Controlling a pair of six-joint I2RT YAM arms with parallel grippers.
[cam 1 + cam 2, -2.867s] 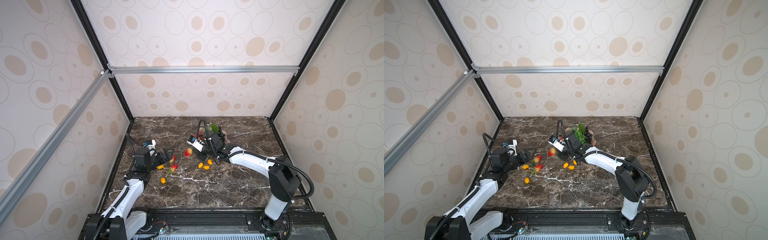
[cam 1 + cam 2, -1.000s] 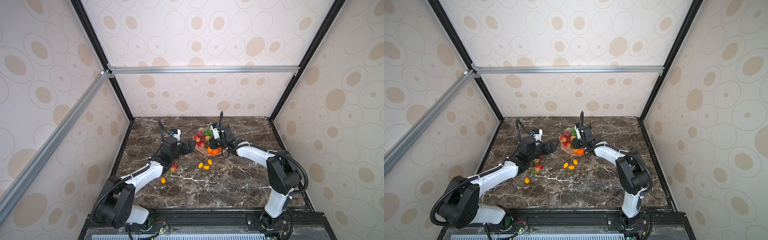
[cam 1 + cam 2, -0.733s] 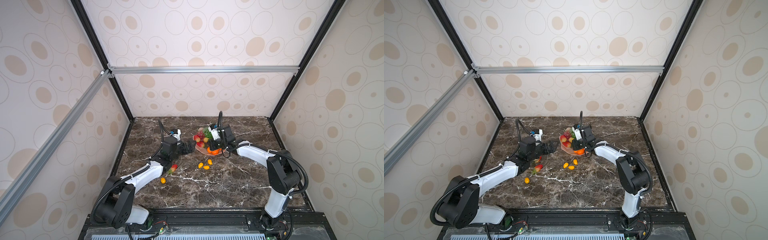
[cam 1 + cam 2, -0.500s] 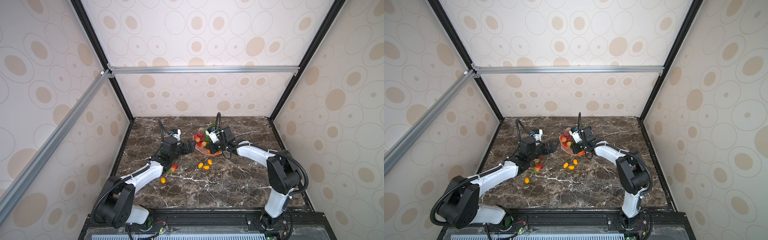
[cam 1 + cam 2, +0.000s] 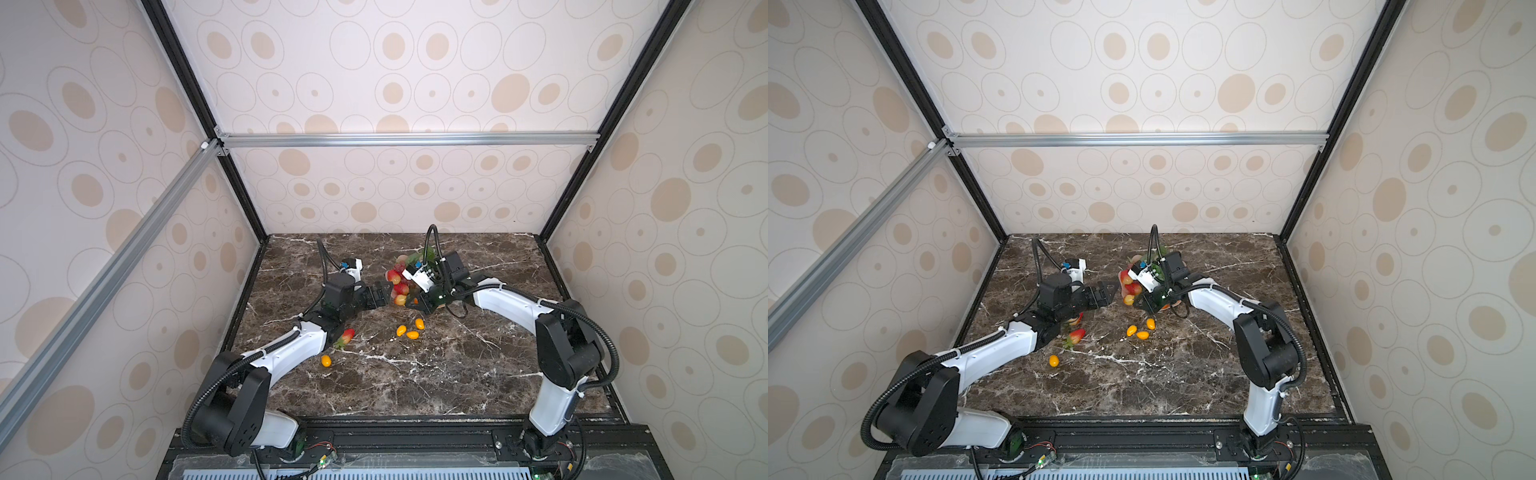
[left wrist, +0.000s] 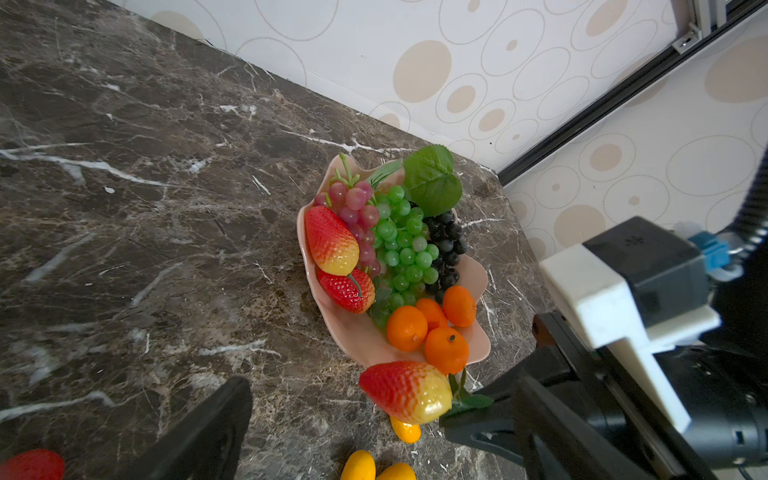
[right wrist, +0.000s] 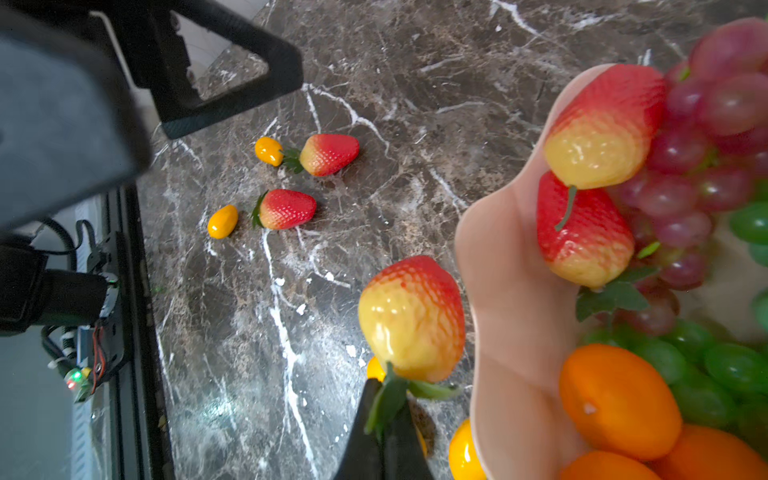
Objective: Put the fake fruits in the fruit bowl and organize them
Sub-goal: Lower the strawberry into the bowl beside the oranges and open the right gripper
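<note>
The pink fruit bowl (image 6: 353, 332) holds red, green and black grapes, two strawberries (image 6: 332, 241) and tangerines (image 6: 407, 328). My right gripper (image 7: 384, 432) is shut on the green leaves of a strawberry (image 7: 411, 318), which hangs just outside the bowl's rim (image 7: 511, 311) above the marble. Both top views show that strawberry (image 5: 400, 299) (image 5: 1128, 299) at the bowl's near-left side. My left gripper (image 5: 380, 296) (image 5: 1106, 293) stands open and empty a short way to its left.
Two strawberries (image 7: 328, 153) (image 7: 284, 209) and two yellow ovals (image 7: 269, 151) (image 7: 223, 221) lie loose under the left arm. Three more ovals (image 5: 411, 330) lie in front of the bowl. Patterned walls close in three sides.
My right gripper has slid left and toward the front, from over the bowl to its near-left rim, with the strawberry still in it. The left arm has stayed still for the last second.
</note>
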